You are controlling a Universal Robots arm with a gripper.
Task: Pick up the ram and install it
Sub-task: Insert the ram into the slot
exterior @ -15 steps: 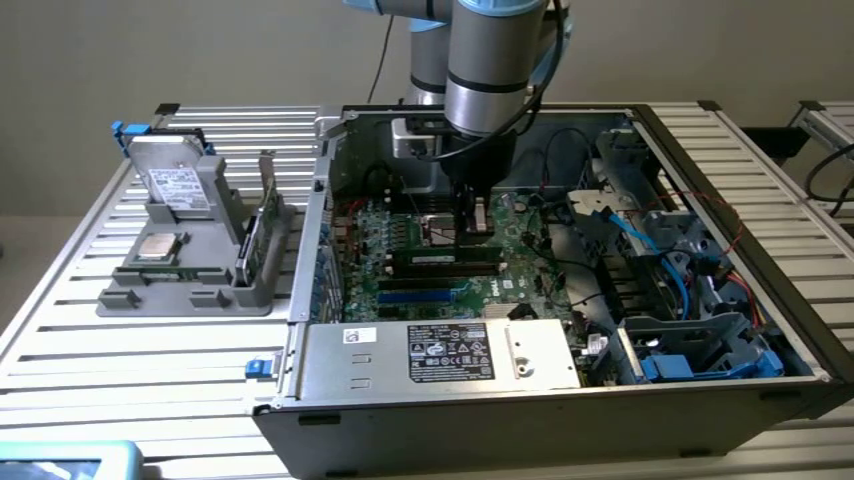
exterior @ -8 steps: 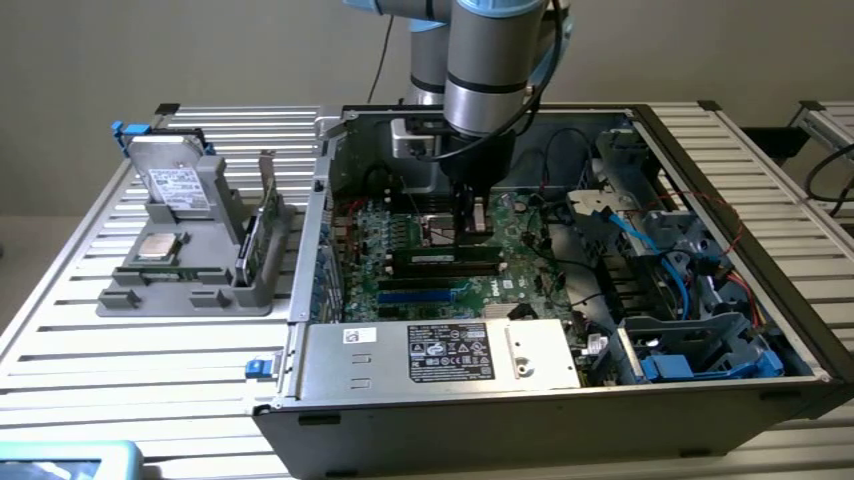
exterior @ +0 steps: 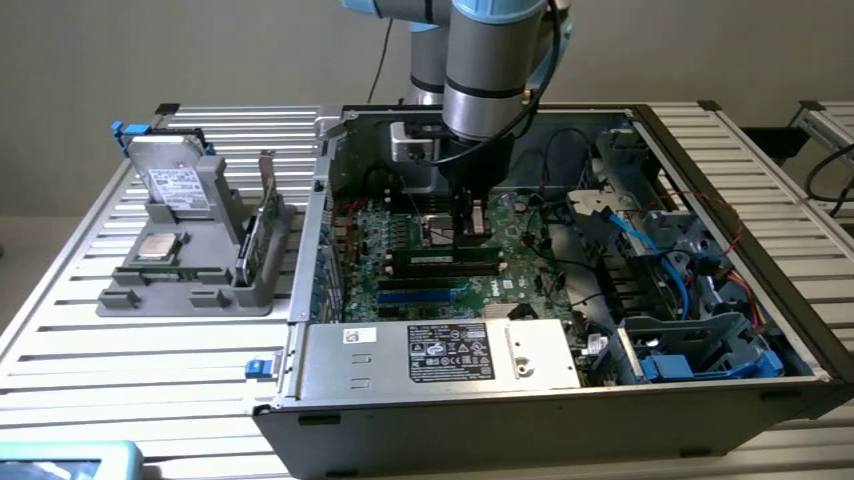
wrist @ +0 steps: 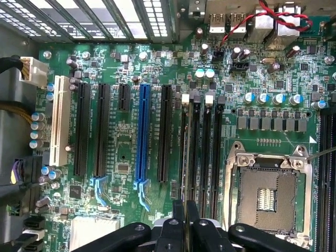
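Note:
My gripper [exterior: 467, 238] reaches down into the open computer case, over the green motherboard [exterior: 514, 285]. Its fingers are shut on the top edge of the ram [exterior: 441, 259], a long dark stick that stands upright along the memory slots. In the wrist view the ram [wrist: 185, 157] shows edge-on as a thin dark line running away from my gripper [wrist: 185, 218], in line with the memory slot nearest the black expansion slots. Whether it is pressed fully into that slot I cannot tell.
An empty processor socket [wrist: 268, 197] lies beside the memory slots. A blue expansion slot [wrist: 142, 136] and black ones lie on the other side. Cables and drive bays [exterior: 694, 340] crowd the case at the exterior view's right. A grey parts holder [exterior: 187, 270] stands outside at the left.

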